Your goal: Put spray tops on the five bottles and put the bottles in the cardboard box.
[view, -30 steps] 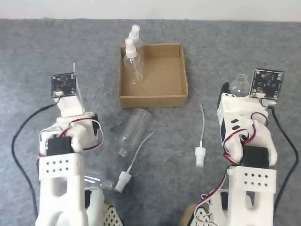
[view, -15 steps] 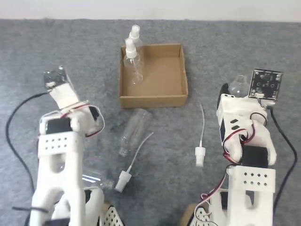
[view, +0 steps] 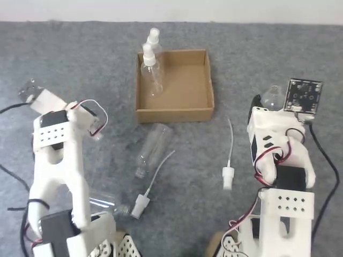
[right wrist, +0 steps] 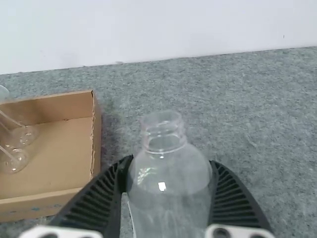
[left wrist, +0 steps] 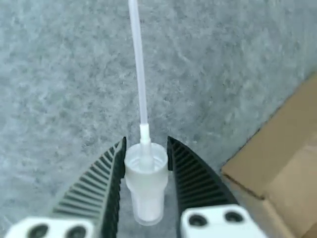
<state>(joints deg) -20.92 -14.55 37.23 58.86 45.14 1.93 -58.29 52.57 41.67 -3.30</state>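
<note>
Looking down from the high view, I count two capped bottles (view: pixel 150 70) in the upper-left corner of the cardboard box (view: pixel 199 85) at top centre, so two of five look done. A bare bottle (view: pixel 151 145) lies just below the box. What I take to be a second bottle (view: pixel 106 203) lies at lower left, half hidden under an arm. One spray top (view: pixel 140 204) and a second top (view: pixel 228 176) lie loose on the carpet (view: pixel 187 214).

On the left wrist view, my left gripper (left wrist: pixel 145 148) is pinched narrow around a third top (left wrist: pixel 144 186), with its tube pointing up the frame.

On the right wrist view, my right gripper (right wrist: pixel 169 162) grips an open bottle (right wrist: pixel 161 130) by its body, neck uncapped. By my reckoning, three bottles remain to cap and box.
</note>
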